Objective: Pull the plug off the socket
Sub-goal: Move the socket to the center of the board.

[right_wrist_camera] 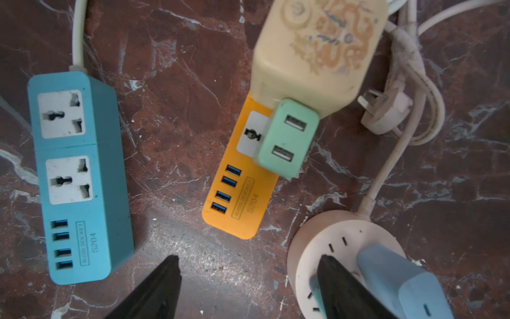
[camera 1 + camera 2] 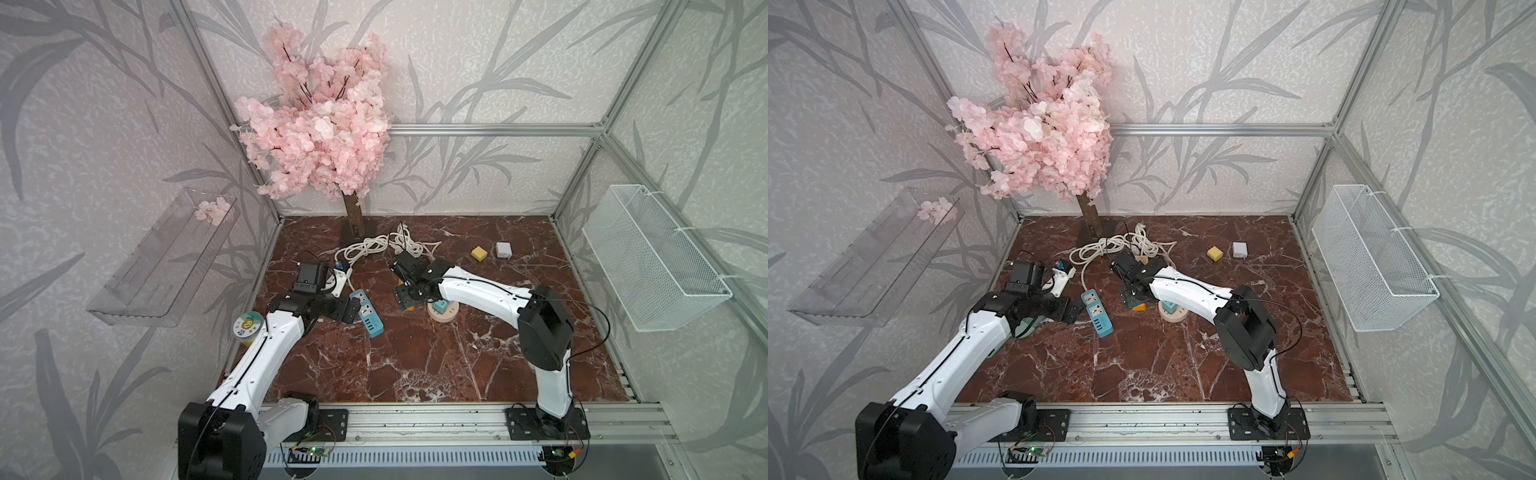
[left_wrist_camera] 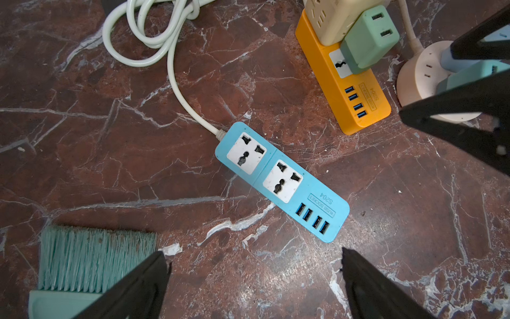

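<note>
Though close over the round socket, right tool: jaws apart, clamped on nothing; one finger just beside the blue plug, contact unclear.
blue plug: seated in the round socket.
round socket: just beside the USB end of the orange strip, right arm's side.
mint charger: plugged into the orange strip's outlet, touching the cream adapter at that strip's cord end.
blue strip: near the orange strip, left arm's side.
left tool: jaws wide apart, gripping nothing, above the bare counter left of the blue strip.
counter: red-brown marble.
</note>
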Robot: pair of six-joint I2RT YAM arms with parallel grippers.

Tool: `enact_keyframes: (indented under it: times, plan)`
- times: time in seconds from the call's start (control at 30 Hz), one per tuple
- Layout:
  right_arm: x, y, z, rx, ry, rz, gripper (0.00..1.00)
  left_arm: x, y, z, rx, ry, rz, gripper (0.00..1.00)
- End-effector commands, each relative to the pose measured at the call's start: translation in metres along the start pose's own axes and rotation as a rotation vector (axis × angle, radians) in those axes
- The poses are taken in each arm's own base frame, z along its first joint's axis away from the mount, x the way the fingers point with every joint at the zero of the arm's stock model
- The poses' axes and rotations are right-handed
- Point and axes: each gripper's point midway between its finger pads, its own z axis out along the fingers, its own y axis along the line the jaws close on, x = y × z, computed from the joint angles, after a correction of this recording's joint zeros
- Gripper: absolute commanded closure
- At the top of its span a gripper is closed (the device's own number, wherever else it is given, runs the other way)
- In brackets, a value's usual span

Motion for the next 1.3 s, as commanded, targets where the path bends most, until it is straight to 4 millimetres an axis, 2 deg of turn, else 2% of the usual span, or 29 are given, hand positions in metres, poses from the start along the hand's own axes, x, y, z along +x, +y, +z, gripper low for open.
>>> enact_keyframes:
  times: [0.0, 0.13, 0.4, 0.7, 0.97, 1.17, 1.27]
  plan:
    - [-0.005, 0.004, 0.009, 0.04, -0.036, 0.035, 0.18, 0.0, 0.004, 0.0, -0.019, -0.011, -0.014, 0.01]
    - [0.001, 0.006, 0.024, 0.067, -0.028, 0.052, 0.18, 0.0, 0.004, 0.0, -0.02, -0.013, -0.012, 0.01]
    - [0.011, -0.004, 0.041, 0.128, -0.019, 0.079, 0.17, 0.002, 0.0, 0.006, 0.006, 0.006, -0.011, 0.01]
    - [0.01, -0.004, 0.059, 0.164, -0.02, 0.092, 0.18, -0.002, 0.001, 0.001, -0.002, -0.014, -0.007, 0.01]
    - [0.007, 0.0, 0.073, 0.171, -0.014, 0.081, 0.26, -0.002, 0.001, 0.001, -0.001, -0.012, -0.006, 0.01]
    - [0.009, -0.001, 0.077, 0.172, -0.026, 0.074, 0.45, -0.001, 0.0, 0.002, 0.001, -0.011, -0.002, 0.01]
    - [0.013, -0.002, 0.078, 0.172, -0.021, 0.072, 0.47, -0.002, 0.0, 0.002, 0.005, -0.007, -0.003, 0.01]
